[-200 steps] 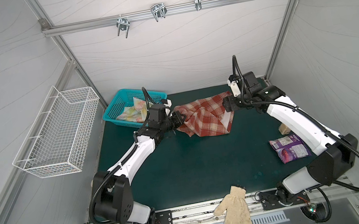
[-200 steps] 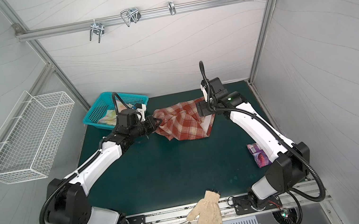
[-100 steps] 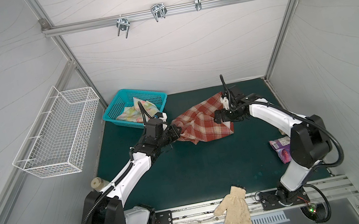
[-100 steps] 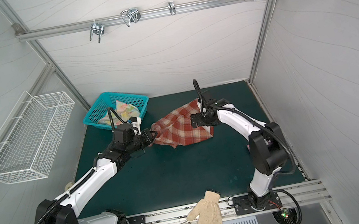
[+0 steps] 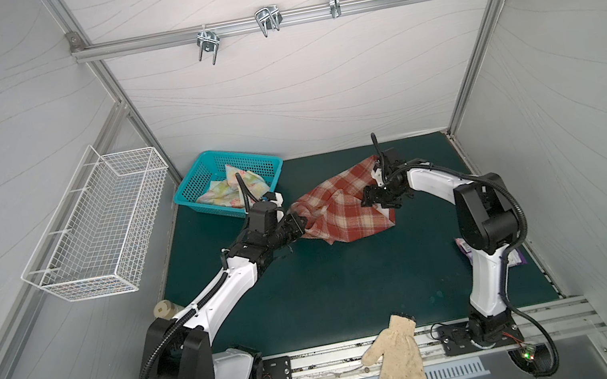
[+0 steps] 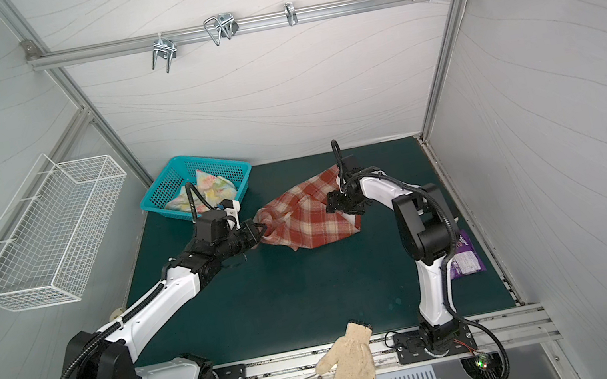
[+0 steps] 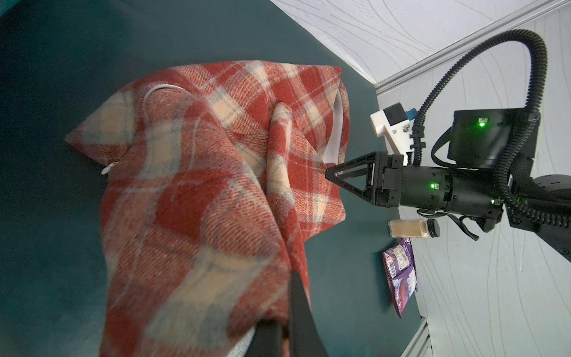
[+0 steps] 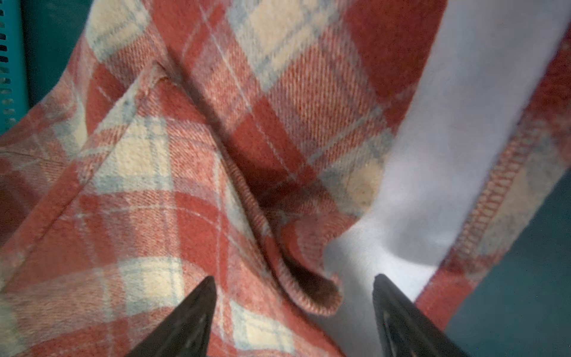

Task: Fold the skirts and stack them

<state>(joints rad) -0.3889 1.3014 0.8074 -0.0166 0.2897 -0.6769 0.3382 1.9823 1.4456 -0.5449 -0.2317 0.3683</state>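
- Green mat (image 5: 332, 291) carries a teal basket (image 5: 189, 187) in its far left corner
- White wire basket (image 5: 98, 231) hangs on the side wall, left of the teal basket and nearer the camera
- Plaid skirt (image 5: 344, 213), rust-red and cream, lies crumpled on the mat just right of the teal basket, apart from it, white lining showing at the edge away from it
- Floral skirt (image 5: 224, 194), pastel, sits bunched inside the teal basket
- Cream glove (image 5: 400, 363) lies on the front rail, well away from the teal basket
- Left gripper (image 5: 301, 222) is clamped on the plaid skirt's end nearest the teal basket
- Right gripper (image 8: 293, 276) is at the skirt's other side, jaws apart astride a rolled hem fold, not pinching it
- Purple packet (image 6: 464, 263) lies at the mat edge far from the teal basket
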